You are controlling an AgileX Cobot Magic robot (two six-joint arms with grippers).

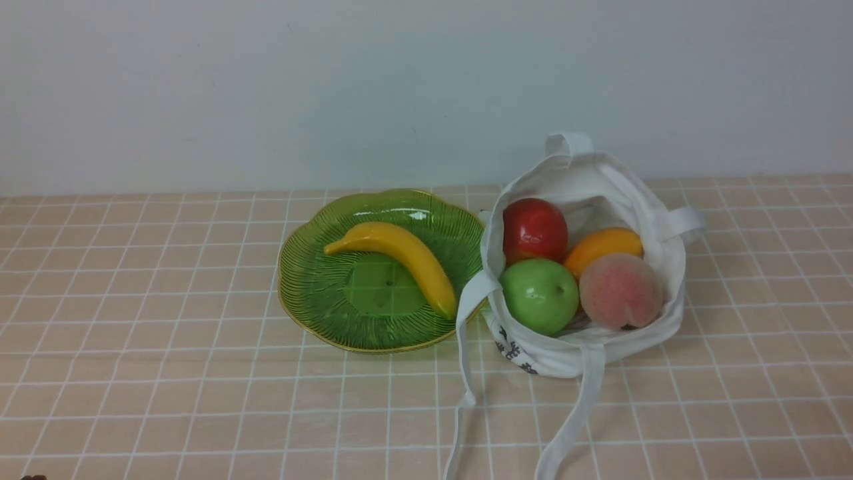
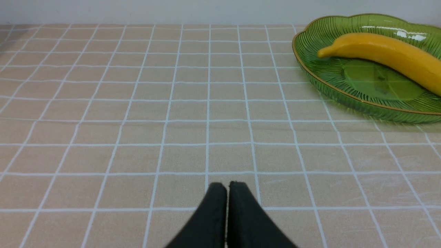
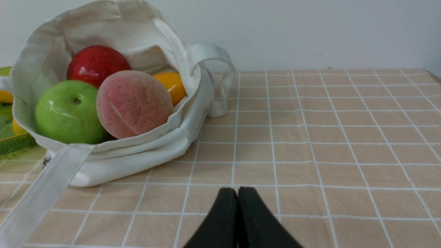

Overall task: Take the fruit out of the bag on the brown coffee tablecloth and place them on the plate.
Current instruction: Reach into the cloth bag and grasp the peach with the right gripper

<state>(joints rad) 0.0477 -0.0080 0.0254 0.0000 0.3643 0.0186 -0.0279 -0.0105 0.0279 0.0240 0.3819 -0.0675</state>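
Observation:
The white bag (image 1: 640, 347) lies open on the checked tan tablecloth (image 1: 166, 373), right of the green plate (image 1: 313, 293). In the bag are a red apple (image 1: 533, 229), a green apple (image 1: 540, 295), a pink-yellow peach (image 1: 620, 291) and an orange mango-like fruit (image 1: 603, 245). The right wrist view shows the bag (image 3: 137, 158), peach (image 3: 134, 103) and green apple (image 3: 67, 112). My left gripper (image 2: 227, 187) is shut and empty, low over bare cloth short of the plate (image 2: 310, 74). My right gripper (image 3: 237, 193) is shut and empty, over cloth beside the bag. Neither gripper shows in the front view.
A yellow banana (image 1: 400, 257) lies across the plate and also shows in the left wrist view (image 2: 386, 55). The bag's long straps (image 1: 573, 413) trail toward the front edge. A pale wall stands behind the table.

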